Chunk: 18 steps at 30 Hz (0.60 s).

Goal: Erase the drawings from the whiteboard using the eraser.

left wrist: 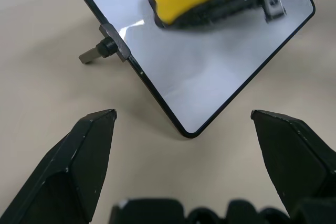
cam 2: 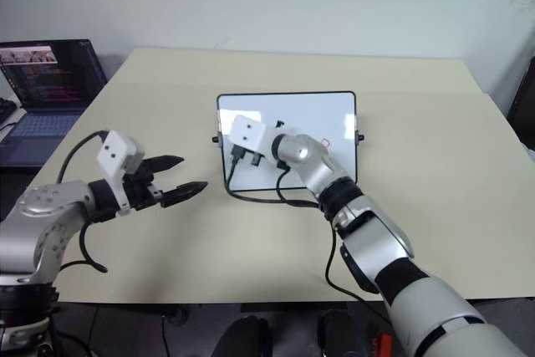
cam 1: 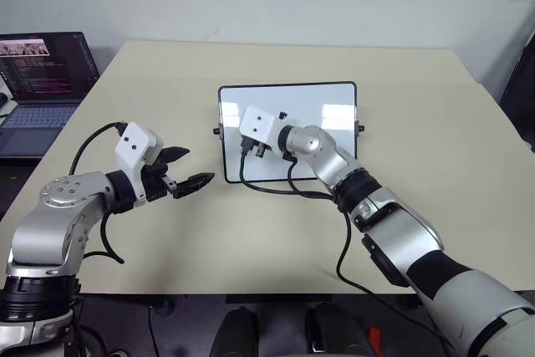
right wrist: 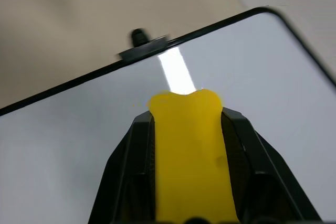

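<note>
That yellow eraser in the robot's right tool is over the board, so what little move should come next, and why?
Probably a short sweep across the whiteboard toward the faint red drawing. The right tool is shut on the eraser over the board's left part, and that mark is not yet wiped.

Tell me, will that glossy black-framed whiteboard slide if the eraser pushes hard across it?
Probably somewhat. The black-framed glossy white whiteboard lies loose on the smooth beige table, with nothing seen pinning it. It looks thin and stiff, likely light. The open left gripper hovers beside it, not bracing, while the right gripper clamps the yellow eraser.
</note>
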Tool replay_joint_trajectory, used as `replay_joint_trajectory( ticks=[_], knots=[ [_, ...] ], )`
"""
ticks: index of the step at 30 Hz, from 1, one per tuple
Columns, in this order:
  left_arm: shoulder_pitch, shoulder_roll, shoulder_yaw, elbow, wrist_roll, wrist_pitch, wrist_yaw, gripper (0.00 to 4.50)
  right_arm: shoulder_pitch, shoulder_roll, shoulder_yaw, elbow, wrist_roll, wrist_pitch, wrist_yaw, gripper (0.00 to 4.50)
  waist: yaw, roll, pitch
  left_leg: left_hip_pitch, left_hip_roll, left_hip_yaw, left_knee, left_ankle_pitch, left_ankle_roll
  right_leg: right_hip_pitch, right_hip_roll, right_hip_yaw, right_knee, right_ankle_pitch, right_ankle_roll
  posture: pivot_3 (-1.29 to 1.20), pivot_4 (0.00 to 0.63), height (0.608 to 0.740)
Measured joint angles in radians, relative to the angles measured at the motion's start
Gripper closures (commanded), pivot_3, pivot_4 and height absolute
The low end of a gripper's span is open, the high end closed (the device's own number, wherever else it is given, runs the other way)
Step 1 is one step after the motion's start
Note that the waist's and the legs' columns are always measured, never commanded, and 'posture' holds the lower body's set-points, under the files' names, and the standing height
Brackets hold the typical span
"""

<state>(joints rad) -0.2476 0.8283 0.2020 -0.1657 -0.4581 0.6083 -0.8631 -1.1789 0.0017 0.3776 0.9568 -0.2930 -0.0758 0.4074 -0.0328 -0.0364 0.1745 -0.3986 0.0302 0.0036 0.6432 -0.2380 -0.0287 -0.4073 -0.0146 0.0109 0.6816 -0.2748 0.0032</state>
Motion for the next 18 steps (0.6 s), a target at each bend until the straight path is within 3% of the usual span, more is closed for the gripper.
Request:
replay_joint_trajectory(
  ticks=[8,12,18],
  knots=[
    [0.005,0.001,0.002,-0.001,-0.001,-0.001,0.000,0.00,-0.011,0.030,0.021,0.029,-0.002,-0.002,0.096,3.18,0.000,0.000,0.000,-0.001,0.000,0.000,-0.002,-0.001,-0.001,-0.001,0.000,0.000,-0.001,-0.001,-0.001,0.00,0.150,0.740],
    [0.005,0.001,0.003,-0.001,-0.001,-0.002,0.002,0.00,-0.007,0.028,0.014,0.029,-0.001,-0.010,0.066,3.18,-0.001,0.000,0.000,-0.001,0.000,0.000,-0.002,-0.001,-0.001,-0.001,0.000,0.000,0.000,-0.001,-0.001,0.00,0.150,0.740],
    [-0.003,-0.008,0.002,0.000,-0.001,-0.012,0.012,0.00,0.050,0.004,-0.100,-0.093,0.093,0.037,0.077,3.18,0.002,0.000,0.000,-0.002,0.000,0.000,-0.002,-0.001,-0.001,-0.001,-0.001,-0.001,-0.002,-0.001,-0.001,0.00,0.150,0.740]
  ],
)
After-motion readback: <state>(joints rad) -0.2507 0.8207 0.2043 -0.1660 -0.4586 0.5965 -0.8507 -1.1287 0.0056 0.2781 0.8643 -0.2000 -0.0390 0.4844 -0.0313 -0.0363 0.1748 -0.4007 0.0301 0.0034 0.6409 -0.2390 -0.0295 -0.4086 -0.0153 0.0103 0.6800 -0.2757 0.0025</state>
